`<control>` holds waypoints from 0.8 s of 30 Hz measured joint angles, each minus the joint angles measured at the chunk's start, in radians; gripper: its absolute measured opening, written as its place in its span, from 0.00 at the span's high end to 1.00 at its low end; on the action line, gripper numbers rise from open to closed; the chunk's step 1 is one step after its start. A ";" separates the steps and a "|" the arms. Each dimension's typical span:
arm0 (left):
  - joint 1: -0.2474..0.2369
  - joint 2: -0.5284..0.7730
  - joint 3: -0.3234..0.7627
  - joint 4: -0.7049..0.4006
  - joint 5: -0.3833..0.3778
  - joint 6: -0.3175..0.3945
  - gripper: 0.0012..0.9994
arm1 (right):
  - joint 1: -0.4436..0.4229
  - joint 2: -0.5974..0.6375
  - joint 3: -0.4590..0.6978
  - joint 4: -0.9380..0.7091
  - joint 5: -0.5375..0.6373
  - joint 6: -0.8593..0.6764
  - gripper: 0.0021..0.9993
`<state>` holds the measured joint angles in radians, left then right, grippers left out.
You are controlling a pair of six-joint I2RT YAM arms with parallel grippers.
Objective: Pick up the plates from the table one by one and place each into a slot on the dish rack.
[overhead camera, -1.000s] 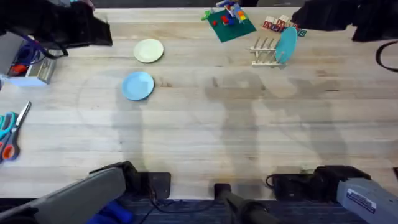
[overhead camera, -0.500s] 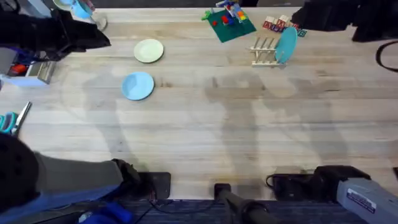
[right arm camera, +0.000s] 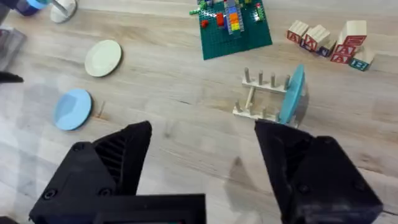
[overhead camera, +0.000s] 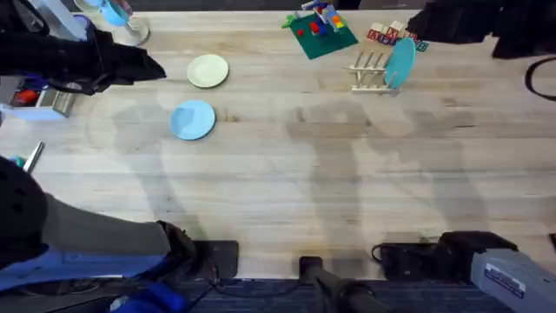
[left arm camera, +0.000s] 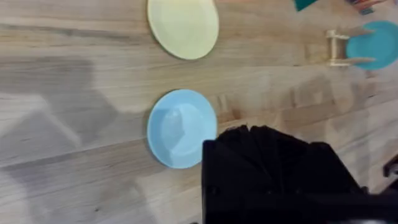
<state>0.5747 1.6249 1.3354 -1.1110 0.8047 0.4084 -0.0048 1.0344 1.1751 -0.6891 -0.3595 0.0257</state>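
Your right pincer [right arm camera: 199, 168] hangs with its two black fingers [right arm camera: 109, 162] spread wide apart and nothing between them, high over the bench [overhead camera: 287, 191]. Your left pincer [left arm camera: 273, 180] shows as one dark block just beside the light blue plate [left arm camera: 180, 127], and you cannot tell whether its fingers are apart or together.

Beyond it, the light blue plate lies flat on the bench at mid-left, and the cream-white plate [overhead camera: 208, 70] lies flat a little farther back, near it but apart. Far to the right at the back stands the dish rack [overhead camera: 369, 71] (a small wooden one with upright pegs), and the teal plate [overhead camera: 400, 61] stands on edge in it at its right end. Behind the rack sit a green baseplate [overhead camera: 320, 35] with toy bricks and some lettered blocks [right arm camera: 329, 42].
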 joint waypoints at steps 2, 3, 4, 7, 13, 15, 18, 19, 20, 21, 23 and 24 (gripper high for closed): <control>0.000 0.000 0.000 0.000 -0.034 0.019 0.96 | 0.000 0.000 0.000 0.000 0.000 0.000 0.00; 0.000 0.000 0.000 0.000 -0.047 0.033 0.96 | 0.000 0.000 0.000 0.000 0.000 0.000 0.00; 0.000 0.000 0.000 0.000 -0.055 0.047 0.96 | 0.000 0.000 0.000 0.000 0.000 0.000 0.00; 0.000 0.000 0.000 0.000 -0.074 0.096 0.96 | 0.000 0.000 0.000 0.000 0.000 0.000 0.00; 0.000 0.000 0.000 0.000 -0.091 0.210 0.96 | 0.000 0.000 0.000 0.000 0.000 0.000 0.00; 0.000 0.000 0.000 -0.001 -0.092 0.234 0.96 | 0.000 0.000 0.000 0.000 0.000 0.001 0.00; 0.000 0.000 0.000 -0.002 -0.092 0.255 0.96 | 0.000 0.000 0.000 0.000 0.000 0.004 0.00; 0.000 0.000 0.000 -0.004 -0.092 0.260 0.96 | 0.000 0.000 0.000 0.000 0.000 0.005 0.00; 0.000 0.002 0.000 -0.005 -0.092 0.264 0.96 | 0.000 0.000 0.000 0.000 0.000 0.005 0.00; 0.000 0.007 0.000 -0.005 -0.092 0.267 0.96 | 0.000 0.000 0.000 0.000 0.000 0.005 0.00; 0.000 0.025 0.001 -0.017 -0.092 0.272 0.96 | 0.000 0.000 0.000 0.000 0.000 0.005 0.00; 0.000 0.038 0.001 -0.023 -0.092 0.273 0.96 | 0.000 0.000 0.000 0.000 0.000 0.005 0.00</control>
<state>0.5747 1.6630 1.3361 -1.1339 0.7124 0.6812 -0.0048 1.0341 1.1751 -0.6891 -0.3599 0.0307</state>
